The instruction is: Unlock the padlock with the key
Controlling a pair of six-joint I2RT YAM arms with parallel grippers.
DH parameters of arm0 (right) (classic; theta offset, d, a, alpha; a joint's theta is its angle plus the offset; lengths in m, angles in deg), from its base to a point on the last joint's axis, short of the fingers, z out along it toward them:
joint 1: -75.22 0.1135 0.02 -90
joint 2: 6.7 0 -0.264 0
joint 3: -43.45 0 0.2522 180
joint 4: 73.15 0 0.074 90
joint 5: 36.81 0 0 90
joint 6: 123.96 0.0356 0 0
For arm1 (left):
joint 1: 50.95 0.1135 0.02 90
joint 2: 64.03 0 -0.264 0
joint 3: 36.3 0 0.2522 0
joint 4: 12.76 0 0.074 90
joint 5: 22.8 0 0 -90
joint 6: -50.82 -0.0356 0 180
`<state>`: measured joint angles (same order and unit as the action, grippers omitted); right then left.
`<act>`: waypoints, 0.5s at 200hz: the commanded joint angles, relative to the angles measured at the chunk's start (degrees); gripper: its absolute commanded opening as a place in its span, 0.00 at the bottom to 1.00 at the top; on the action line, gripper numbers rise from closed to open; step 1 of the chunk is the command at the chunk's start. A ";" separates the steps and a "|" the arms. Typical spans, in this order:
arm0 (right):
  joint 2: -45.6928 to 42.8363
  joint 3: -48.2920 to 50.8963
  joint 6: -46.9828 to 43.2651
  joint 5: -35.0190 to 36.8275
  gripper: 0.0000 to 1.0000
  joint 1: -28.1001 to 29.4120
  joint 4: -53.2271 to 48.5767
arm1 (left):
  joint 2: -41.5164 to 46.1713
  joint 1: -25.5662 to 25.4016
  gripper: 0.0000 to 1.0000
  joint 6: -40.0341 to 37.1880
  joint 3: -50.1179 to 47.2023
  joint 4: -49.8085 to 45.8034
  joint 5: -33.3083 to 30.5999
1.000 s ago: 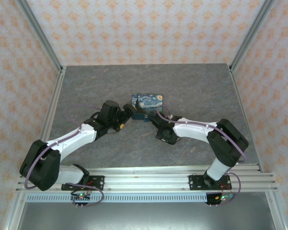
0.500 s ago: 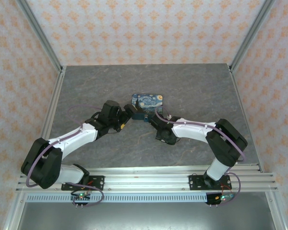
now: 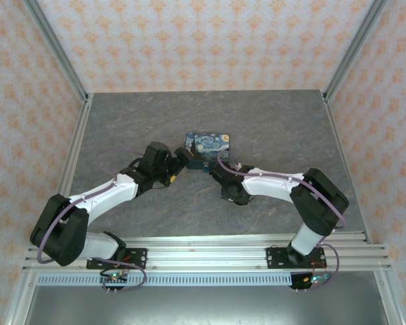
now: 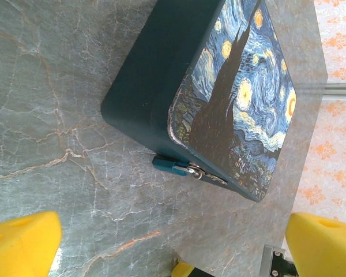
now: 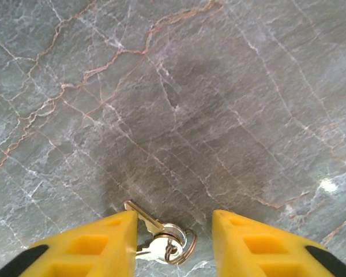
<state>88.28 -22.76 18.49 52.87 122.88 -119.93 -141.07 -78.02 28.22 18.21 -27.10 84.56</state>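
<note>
The right gripper [image 5: 174,234] stands partly open astride the key [image 5: 144,218], which lies flat at bottom centre of the right wrist frame, long axis upper left to lower right. Farther on, the wide-open left gripper [image 4: 173,247] faces the padlock [image 4: 173,167], mid-frame on the box [image 4: 155,81] edge.

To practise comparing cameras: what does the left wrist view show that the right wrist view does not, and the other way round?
Left wrist, not right wrist: the printed box with the teal padlock at its edge. Right wrist, not left wrist: the key, lying on the table between the fingers of the right gripper. Both: the grey marbled table and yellow fingers.
</note>
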 commanded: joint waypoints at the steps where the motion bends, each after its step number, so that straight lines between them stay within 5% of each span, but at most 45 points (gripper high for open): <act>1: 0.80 2.67 0.38 -4.76 0.33 1.56 -1.35 | -0.38 -0.41 1.00 -1.12 0.69 0.31 -0.16; 100: -1.80 8.47 -0.58 -7.00 0.00 1.32 7.63 | -0.25 -0.37 1.00 -1.87 1.38 -1.23 -0.31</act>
<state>84.50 -18.03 18.55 53.05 123.15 -115.84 -141.09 -78.02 28.17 18.21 -27.15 84.56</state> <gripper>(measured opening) 0.045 0.998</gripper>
